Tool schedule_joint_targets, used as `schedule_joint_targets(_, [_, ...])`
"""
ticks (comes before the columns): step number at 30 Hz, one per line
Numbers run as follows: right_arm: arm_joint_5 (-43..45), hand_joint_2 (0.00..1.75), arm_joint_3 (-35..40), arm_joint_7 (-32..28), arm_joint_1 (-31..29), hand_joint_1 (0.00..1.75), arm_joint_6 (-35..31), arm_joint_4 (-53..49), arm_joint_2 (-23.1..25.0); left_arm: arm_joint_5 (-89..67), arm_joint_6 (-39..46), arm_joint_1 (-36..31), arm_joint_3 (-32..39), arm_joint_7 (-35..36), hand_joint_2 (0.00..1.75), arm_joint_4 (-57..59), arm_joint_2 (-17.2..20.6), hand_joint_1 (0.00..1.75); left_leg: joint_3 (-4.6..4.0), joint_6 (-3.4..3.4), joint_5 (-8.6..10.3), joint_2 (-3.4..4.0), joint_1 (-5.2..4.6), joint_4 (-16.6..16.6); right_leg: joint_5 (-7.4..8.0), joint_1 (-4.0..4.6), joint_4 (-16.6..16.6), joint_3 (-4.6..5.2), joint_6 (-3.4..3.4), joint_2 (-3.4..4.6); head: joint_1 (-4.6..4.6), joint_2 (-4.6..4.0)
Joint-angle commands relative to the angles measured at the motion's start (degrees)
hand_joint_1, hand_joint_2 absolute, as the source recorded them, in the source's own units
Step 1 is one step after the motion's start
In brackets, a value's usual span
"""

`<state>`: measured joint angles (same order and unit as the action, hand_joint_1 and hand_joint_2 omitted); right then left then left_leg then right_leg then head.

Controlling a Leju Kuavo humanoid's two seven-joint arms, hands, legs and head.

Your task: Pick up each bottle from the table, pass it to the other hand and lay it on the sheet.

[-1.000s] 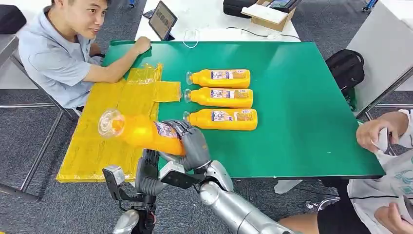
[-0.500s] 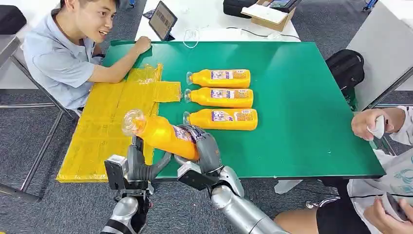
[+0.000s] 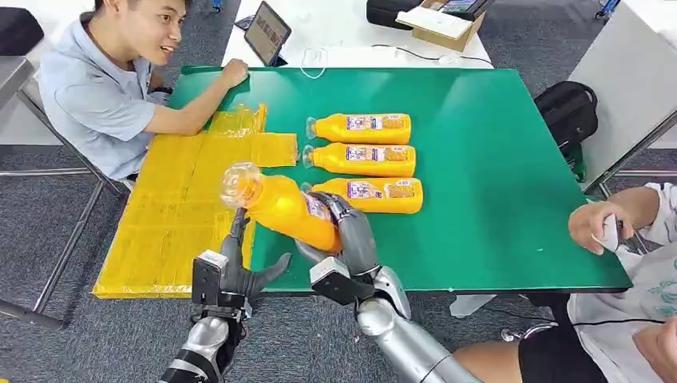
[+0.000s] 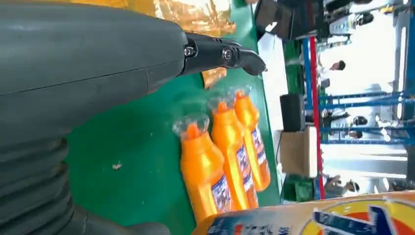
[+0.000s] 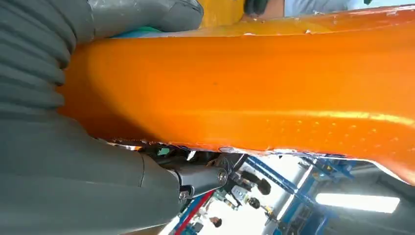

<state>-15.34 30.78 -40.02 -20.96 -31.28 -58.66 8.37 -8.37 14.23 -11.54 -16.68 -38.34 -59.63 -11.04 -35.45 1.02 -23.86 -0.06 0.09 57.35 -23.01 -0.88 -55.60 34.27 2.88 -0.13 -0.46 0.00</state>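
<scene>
Silver arms came up from the near edge of the green table (image 3: 495, 159). The right hand (image 3: 347, 239) was wrapped around the body of 1 orange bottle (image 3: 283, 207), holding it up off the table with the clear cap tilted up and to the left, out over the edge of the yellow sheet (image 3: 176, 215). The left hand (image 3: 239, 267) sat just below and left of that bottle with its fingers spread and nothing in it, not touching the bottle as far as I could tell. Past the held one, 3 more bottles (image 3: 361, 157) lay on their sides in a neat row on the table, caps pointing toward the sheet, just right of it. Farther back, a person in a grey shirt (image 3: 96, 88) leaned on the far left corner with a forearm on the table, and another person's hand (image 3: 603, 223) was off the right edge.
</scene>
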Motion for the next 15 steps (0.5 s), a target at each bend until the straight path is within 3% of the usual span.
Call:
schedule_joint_targets(1, [0.2, 1.75, -1.2, 0.0, -0.1, 1.75, 2.0, 0.6, -0.5, 5.1, -9.6, -0.4, -0.8, 0.7, 1.75, -0.2, 1.1, 0.0, 0.14, -0.04, -0.04, -0.05, 0.01, 0.0, -0.06, 0.02, 0.0, -0.14, -0.07, -0.05, 0.0, 0.0])
schedule_joint_targets(8, [0.7, 1.75, 2.3, 0.0, 1.5, 1.75, 0.0, 2.5, -1.0, 9.0, -15.3, 3.7, -1.3, 2.0, 1.75, -8.9, 1.7, 0.0, 0.1, -0.03, -0.04, 0.04, 0.02, 0.0, -0.03, 0.03, 0.0, -0.1, -0.06, 0.03, 0.02, 0.0])
schedule_joint_targets(15, [0.8, 1.75, 1.6, 0.0, 2.2, 1.75, -0.7, 2.5, -1.9, 13.0, -18.4, 4.3, 0.2, 3.6, 1.75, -8.6, 1.7, 0.0, 0.24, -0.06, -0.1, 0.03, 0.03, 0.0, -0.09, 0.04, 0.0, -0.25, -0.11, 0.02, 0.02, 0.0])
